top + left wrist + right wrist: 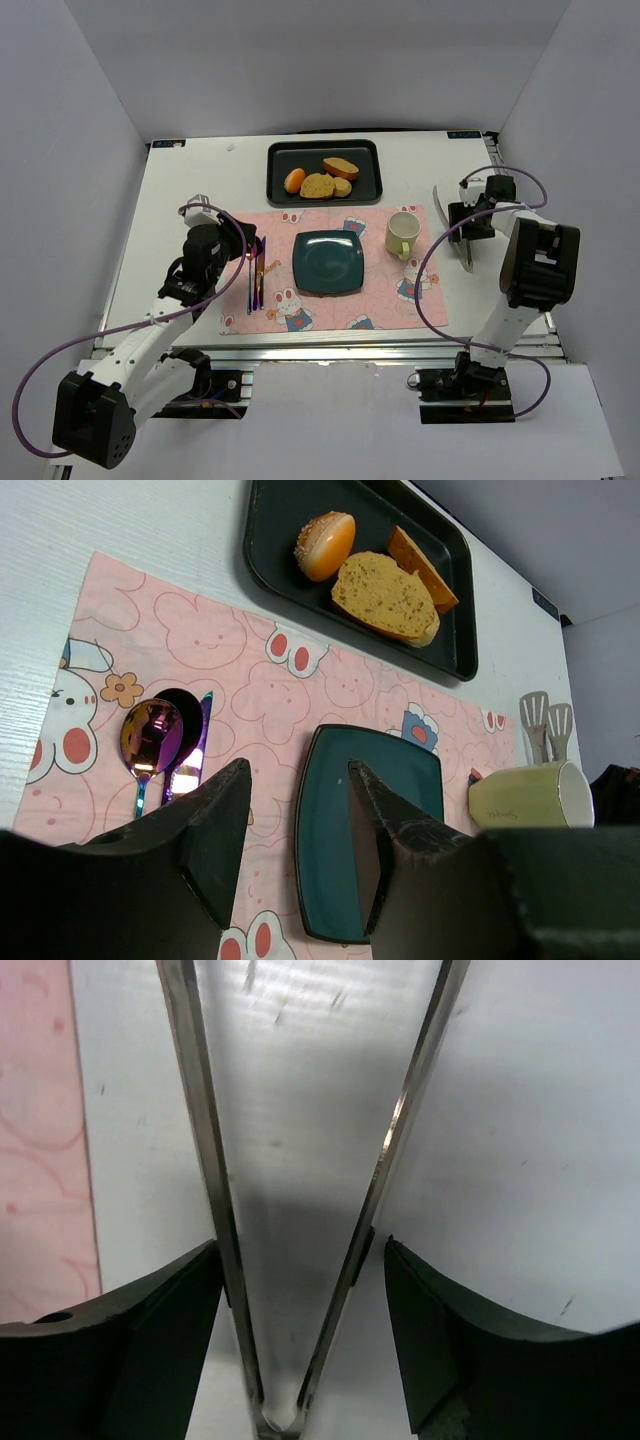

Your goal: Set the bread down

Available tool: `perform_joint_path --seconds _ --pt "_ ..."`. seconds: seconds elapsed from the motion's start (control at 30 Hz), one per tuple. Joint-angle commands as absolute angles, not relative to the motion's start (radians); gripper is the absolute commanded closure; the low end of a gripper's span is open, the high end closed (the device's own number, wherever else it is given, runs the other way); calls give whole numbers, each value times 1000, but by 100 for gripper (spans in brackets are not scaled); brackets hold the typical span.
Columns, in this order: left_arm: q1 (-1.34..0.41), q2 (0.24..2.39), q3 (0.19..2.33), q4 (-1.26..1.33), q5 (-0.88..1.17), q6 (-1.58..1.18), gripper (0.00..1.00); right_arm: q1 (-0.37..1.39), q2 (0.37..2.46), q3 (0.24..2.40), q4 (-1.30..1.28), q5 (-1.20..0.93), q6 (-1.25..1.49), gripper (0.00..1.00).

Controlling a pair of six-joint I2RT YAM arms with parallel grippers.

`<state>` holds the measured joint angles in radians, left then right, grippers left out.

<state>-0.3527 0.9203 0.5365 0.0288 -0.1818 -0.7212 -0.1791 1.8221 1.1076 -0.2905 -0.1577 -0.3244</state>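
Note:
Two toasted bread slices point(318, 186) point(340, 166) lie in the black tray point(280, 160) at the back, also in the left wrist view point(385, 595) point(420, 565). My left gripper point(250, 248) point(298, 770) is open and empty, well above the pink mat between the cutlery and the teal plate point(328, 262) point(400, 780). My right gripper point(463, 222) point(302, 1245) is open and straddles metal tongs point(466, 250) point(205, 1160) lying on the table right of the mat. Its left finger touches one tong arm; the right finger stands just off the other.
An orange bun point(294, 180) point(325, 545) and a pale roll point(343, 187) share the tray. A spoon point(150, 735) and a knife point(258, 280) lie on the pink mat point(380, 305). A pale green cup point(402, 233) point(525, 795) stands right of the plate.

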Motion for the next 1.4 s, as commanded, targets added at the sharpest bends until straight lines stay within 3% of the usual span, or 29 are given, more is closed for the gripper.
perform_joint_path --seconds 0.0,0.07,0.1,0.2,0.3,0.4,0.6,0.8,1.03,1.37 --pt "-353 913 541 18 -192 -704 47 -181 1876 1163 -281 -164 -319 38" --pt "-353 914 546 14 -193 -701 47 -181 1910 1199 -345 -199 -357 51" --pt "-353 914 548 11 -193 -700 47 -181 1919 1212 -369 -215 -371 63" --pt "-353 910 552 9 -198 -698 47 -183 1927 1227 -436 -276 -426 80" --pt "-353 905 552 6 -196 -696 46 -183 1879 1209 -430 -290 -457 86" --pt "-353 905 557 6 -193 -695 46 -181 1800 1245 -458 -378 -495 86" --pt "-353 908 563 6 -186 -698 46 -117 1727 1489 -606 -532 -497 65" --pt "-353 900 569 6 -190 -701 46 42 1755 1710 -686 -557 -489 58" --pt "-353 885 569 -32 -199 -703 46 254 1790 1747 -678 -445 -638 57" --pt "-353 887 574 -46 -215 -709 46 319 1927 1864 -626 -233 -703 60"
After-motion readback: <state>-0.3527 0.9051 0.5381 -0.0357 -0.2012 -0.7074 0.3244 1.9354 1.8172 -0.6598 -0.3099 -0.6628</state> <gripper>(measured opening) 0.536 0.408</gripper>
